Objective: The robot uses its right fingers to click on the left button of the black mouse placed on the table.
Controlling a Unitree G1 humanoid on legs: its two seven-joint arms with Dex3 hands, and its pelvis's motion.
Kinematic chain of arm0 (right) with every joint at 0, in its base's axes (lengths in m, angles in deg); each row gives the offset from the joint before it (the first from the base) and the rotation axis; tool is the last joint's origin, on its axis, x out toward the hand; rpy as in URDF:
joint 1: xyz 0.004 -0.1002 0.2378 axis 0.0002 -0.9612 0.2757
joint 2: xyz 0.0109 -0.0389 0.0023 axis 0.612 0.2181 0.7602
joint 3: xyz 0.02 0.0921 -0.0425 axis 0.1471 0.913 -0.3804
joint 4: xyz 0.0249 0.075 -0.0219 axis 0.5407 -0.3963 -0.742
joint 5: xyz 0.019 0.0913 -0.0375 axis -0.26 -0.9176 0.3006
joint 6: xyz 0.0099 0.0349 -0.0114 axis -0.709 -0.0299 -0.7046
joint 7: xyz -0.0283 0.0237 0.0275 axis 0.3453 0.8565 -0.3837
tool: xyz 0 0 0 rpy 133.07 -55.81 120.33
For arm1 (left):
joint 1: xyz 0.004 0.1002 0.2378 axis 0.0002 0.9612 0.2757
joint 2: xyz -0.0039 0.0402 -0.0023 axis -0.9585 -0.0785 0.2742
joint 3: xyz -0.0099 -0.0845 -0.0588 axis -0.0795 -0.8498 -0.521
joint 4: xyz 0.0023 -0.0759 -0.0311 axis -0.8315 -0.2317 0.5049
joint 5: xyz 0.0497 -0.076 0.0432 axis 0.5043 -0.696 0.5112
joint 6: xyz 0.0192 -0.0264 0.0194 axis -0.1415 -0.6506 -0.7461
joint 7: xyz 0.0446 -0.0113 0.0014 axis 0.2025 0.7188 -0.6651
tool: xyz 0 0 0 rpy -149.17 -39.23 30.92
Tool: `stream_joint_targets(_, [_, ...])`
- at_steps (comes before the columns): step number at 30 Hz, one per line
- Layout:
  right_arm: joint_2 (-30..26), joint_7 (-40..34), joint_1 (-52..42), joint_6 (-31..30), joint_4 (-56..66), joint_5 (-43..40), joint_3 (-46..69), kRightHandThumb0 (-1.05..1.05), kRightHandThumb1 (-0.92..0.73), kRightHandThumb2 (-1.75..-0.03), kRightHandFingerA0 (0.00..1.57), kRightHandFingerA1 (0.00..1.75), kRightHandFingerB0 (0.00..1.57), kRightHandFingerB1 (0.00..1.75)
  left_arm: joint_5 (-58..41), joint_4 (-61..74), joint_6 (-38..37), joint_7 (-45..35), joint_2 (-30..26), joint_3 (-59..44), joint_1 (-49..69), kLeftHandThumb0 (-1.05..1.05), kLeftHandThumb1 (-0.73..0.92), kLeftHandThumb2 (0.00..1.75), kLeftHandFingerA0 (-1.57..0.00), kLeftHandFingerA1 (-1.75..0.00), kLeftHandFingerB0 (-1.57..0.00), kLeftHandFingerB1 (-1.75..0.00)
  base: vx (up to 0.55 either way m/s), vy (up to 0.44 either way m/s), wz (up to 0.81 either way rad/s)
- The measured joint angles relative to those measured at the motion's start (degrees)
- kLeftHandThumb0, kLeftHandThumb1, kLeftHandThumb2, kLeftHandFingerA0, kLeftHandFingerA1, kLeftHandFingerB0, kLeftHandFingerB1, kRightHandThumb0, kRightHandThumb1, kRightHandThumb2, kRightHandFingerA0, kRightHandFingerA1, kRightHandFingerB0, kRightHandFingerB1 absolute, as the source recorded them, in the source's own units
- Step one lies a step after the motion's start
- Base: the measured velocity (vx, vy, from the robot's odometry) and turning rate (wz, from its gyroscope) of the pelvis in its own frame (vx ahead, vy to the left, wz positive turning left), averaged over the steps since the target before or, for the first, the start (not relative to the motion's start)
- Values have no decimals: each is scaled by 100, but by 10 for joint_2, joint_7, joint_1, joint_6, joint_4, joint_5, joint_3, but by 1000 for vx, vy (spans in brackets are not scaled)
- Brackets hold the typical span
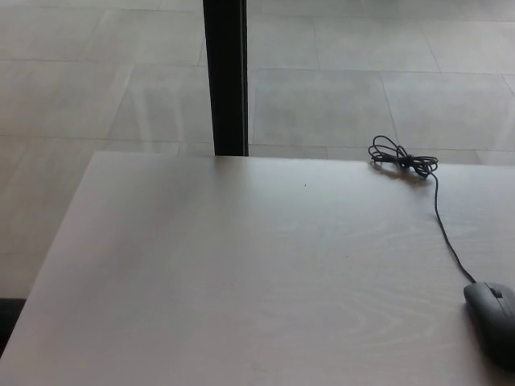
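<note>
At the counter's (241, 273) near right corner sits the black mouse (492, 318), uncovered and partly cut off by the picture's right edge, its nose pointing toward the far side. Its scroll wheel shows as a small dark notch near the front. From the nose, the thin black cable (442, 233) runs up and away across the pale wood grain, curving slightly, and ends in a tangled bundle (402, 159) lying near the far edge of the counter, well apart from the mouse. Neither robot hand is in the picture, left or right, so there is nothing to say about fingers gripping or released, and nothing touches the mouse. Everything else on the counter surface is bare light wood with a soft sheen. Beyond the far edge, a black upright post (225, 76) rises from the pale tiled floor (362, 96), standing left of the middle.
</note>
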Motion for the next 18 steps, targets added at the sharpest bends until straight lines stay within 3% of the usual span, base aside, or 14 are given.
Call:
stream_joint_targets(1, [-1, 4, -7, -5, 16, -7, 16, -98, -92, -78, 9, 57, 24, 33, 0, 0, 0, 0, 0, 0, 0, -101, 91, 78, -60, -104, -39, -45, 0, 0, 0])
stream_joint_targets(2, [-2, 9, -16, -9, 29, -15, 33, -94, -92, -76, 9, 52, 25, 31, 0, -1, 0, 0, 0, 0, 1, -104, 81, 102, -68, -112, -37, -49, 0, 0, 0])
stream_joint_targets(3, [-4, 13, -28, -13, 40, -23, 53, -91, -91, -74, 12, 51, 27, 32, -1, -1, 0, 0, 0, -1, 1, -102, 92, 79, -69, -106, -42, -44, 0, 0, 0])
stream_joint_targets(5, [-8, 19, -53, -19, 44, -39, 93, -87, -92, -72, 19, 52, 29, 32, -2, -3, 0, 0, 0, -1, 2, -102, 92, 81, -67, -109, -41, -43, 0, 0, 0])
stream_joint_targets(6, [-9, 19, -61, -20, 44, -42, 104, -88, -92, -73, 22, 64, 25, 31, -2, -3, 0, 0, 0, -1, 2, -95, 82, 129, -64, -106, -28, -51, 0, 0, 0])
stream_joint_targets(7, [-11, 20, -79, -21, 40, -52, 132, -87, -92, -73, 20, 63, 24, 32, -2, -5, 0, 0, 0, -1, 3, -105, 80, 102, -69, -111, -36, -49, 0, 0, 0])
stream_joint_targets(8, [-12, 20, -89, -22, 39, -58, 148, -89, -92, -72, 47, 85, 26, 34, -2, -5, 0, 0, 0, -1, 4, -101, 92, 82, -54, -104, -43, -47, 0, 0, 0])
stream_joint_targets(10, [-12, 21, -111, -22, 36, -70, 183, -91, -92, -70, 91, 133, 22, 43, -3, -5, 0, 0, 0, -1, 4, -105, 92, 87, -66, -111, -39, -44, 0, 0, 0])
stream_joint_targets(11, [-12, 21, -123, -22, 33, -77, 203, -93, -92, -72, 85, 124, 20, 47, -3, -5, 0, 0, 0, -1, 4, -101, 92, 76, -63, -100, -42, -44, 0, 0, 0])
stream_joint_targets(12, [-12, 22, -133, -22, 31, -83, 221, -93, -91, -72, 98, 149, 19, 47, -3, -5, 0, 0, 0, -1, 4, -93, 78, 121, -60, -91, -37, -53, 0, 0, 0])
stream_joint_targets(13, [-12, 23, -144, -25, 30, -91, 243, -93, -91, -72, 98, 149, 19, 47, -3, -5, 0, 0, 0, -1, 4, -93, 78, 121, -60, -91, -37, -53, 0, 0, 0])
stream_joint_targets(14, [-12, 24, -150, -26, 29, -96, 255, -96, -92, -73, 104, 159, 20, 48, -3, -5, 0, 0, 0, -1, 4, -102, 92, 81, -66, -99, -40, -42, 0, 0, 0])
stream_joint_targets(17, [-12, 28, -174, -33, 21, -117, 310, -100, -92, -76, 95, 153, 14, 43, -3, -5, 0, 0, 0, -1, 2, -104, 92, 85, -66, -109, -39, -44, 0, 0, 0])
stream_joint_targets(18, [-12, 28, -180, -35, 18, -123, 327, -98, -92, -73, 104, 157, 11, 40, -3, -5, 0, 0, 0, -1, 2, -95, 81, 129, -79, -102, -31, -51, 0, 0, 0])
